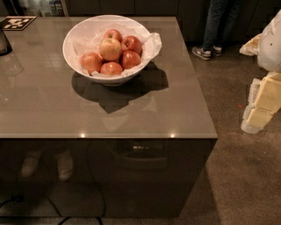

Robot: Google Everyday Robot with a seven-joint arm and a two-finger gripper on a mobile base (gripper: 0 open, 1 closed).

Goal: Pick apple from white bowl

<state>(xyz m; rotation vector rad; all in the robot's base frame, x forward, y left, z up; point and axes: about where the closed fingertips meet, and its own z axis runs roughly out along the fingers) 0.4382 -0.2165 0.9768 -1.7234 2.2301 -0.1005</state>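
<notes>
- A glossy grey-brown desk [131, 110] fills the left of the view, with dark floor [237, 176] along its right edge.
- The white bowl [69, 52] sits near the far edge, with a broad stretch of desktop between it and the near edge.
- The apple [110, 48] rests at the bowl's centre, touching the redder apples [131, 44].
- The gripper [263, 103] hangs beyond the right edge, over the floor and well apart from the bowl. It is released.

Glossy grey table [66, 110], dark cabinets [131, 6], speckled brown floor [232, 167].
</notes>
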